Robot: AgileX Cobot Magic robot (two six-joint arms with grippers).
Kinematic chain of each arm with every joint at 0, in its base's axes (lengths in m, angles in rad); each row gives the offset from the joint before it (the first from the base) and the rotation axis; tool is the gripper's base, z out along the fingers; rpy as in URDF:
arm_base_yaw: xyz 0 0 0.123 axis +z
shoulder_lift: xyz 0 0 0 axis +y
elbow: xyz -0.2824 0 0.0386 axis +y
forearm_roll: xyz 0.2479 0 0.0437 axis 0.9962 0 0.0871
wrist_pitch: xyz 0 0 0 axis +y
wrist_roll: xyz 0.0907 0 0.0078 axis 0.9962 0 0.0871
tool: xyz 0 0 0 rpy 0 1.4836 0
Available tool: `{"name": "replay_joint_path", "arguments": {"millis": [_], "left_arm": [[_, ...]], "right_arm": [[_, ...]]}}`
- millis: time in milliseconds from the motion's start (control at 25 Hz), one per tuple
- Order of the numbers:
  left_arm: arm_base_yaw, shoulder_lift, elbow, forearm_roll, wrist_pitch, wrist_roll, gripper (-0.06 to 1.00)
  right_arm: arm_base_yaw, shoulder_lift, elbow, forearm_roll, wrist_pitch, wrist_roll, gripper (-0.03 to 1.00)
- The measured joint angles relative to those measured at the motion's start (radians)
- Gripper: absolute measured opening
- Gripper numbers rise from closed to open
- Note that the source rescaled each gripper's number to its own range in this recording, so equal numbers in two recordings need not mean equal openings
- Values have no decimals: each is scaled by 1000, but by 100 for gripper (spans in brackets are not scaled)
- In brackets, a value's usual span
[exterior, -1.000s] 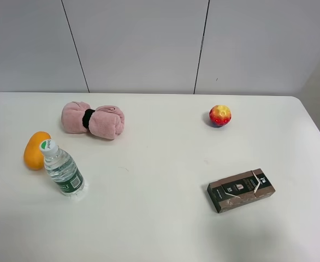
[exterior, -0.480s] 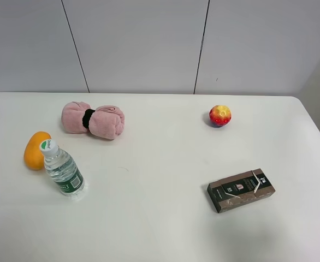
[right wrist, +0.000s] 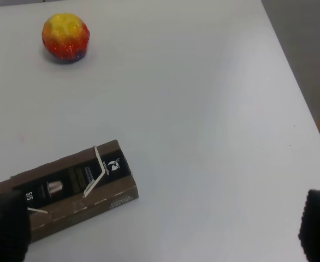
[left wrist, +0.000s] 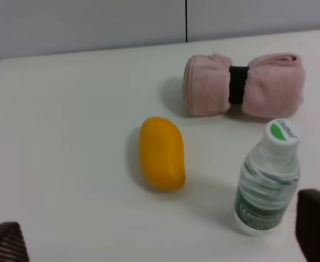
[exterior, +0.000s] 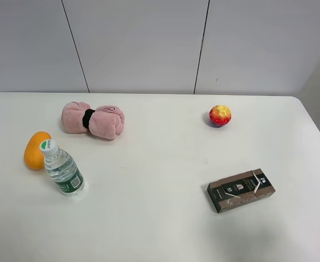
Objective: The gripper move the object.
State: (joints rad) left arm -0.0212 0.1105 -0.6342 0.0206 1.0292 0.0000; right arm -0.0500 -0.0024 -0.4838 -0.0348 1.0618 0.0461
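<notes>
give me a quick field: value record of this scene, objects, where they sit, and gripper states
target: orange-yellow mango-like fruit, lying on the table at its left side, untouched
nearest neighbour: water bottle, upright, close beside the fruit
other items: pink rolled towel behind them; red-and-yellow ball at right rear; dark box at right front
left gripper: open, fingertips only at the wrist view's edges, away from the fruit
right gripper: open, one fingertip in front of the box end
arms in high view: not visible

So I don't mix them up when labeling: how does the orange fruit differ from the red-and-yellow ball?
The orange fruit is an elongated oval, plain orange and smooth; the ball is round, red and yellow, with a bumpy surface. The fruit lies close beside the water bottle at the table's left; the ball sits alone, far right. Both rest untouched on the table.
</notes>
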Motion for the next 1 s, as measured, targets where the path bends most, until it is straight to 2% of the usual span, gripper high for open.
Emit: {"name": "replay_joint_path", "arguments": {"millis": [240, 440, 1000], "left_arm": [[0, -106, 81, 0, -5, 0, 100], [0, -115, 120, -1, 12, 0, 100], [0, -115, 126, -2, 27, 0, 100]], "right_arm": [[0, 0, 0, 0, 0, 0, 100], [0, 0, 0, 0, 0, 0, 100], [0, 0, 0, 0, 0, 0, 100]]}}
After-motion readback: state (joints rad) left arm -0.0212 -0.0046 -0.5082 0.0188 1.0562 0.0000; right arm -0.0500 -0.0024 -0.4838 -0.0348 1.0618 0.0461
